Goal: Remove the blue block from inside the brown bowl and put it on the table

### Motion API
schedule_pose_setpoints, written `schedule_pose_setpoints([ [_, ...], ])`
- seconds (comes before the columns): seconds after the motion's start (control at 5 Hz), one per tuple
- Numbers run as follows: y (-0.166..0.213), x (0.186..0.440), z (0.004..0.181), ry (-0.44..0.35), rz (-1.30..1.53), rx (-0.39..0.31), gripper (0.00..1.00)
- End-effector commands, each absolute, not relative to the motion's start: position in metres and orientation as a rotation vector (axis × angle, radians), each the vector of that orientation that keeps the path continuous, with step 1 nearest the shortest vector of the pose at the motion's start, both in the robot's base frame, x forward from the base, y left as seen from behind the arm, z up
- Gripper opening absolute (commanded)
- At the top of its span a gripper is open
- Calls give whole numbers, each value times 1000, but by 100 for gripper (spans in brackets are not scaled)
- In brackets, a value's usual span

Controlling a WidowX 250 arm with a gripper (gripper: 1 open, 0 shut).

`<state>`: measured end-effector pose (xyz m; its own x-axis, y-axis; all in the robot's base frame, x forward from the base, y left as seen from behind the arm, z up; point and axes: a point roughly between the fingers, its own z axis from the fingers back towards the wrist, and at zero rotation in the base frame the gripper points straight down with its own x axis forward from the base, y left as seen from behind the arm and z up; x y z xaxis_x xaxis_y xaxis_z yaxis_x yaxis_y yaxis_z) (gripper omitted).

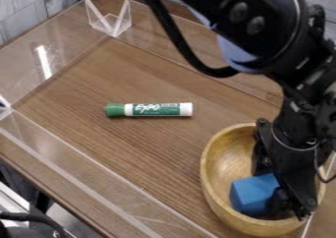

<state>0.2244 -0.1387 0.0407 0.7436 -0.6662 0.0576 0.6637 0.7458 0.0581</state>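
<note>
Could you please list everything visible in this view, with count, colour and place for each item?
blue block: one, bright blue, inside the brown bowl, at the tool's tips.
brown bowl: one, light tan wood, at the table's near right corner.
marker: one, green label with a white cap end, lying flat mid-table, left of the bowl.
table: one, dark brown wood grain.
clear walls: low transparent acrylic, along the table's edges, with a clear corner piece at the far left.
robot arm: one, black, reaching in from the upper right.
tool: one, black, pointing down into the bowl, closed on the blue block.
</note>
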Motion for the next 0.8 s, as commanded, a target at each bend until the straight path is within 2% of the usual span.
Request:
schedule_pose_setpoints([
  [0.0, -141, 230, 52, -115, -732, 34, 0],
  [0.6, -137, 229, 53, -113, -725, 42, 0],
])
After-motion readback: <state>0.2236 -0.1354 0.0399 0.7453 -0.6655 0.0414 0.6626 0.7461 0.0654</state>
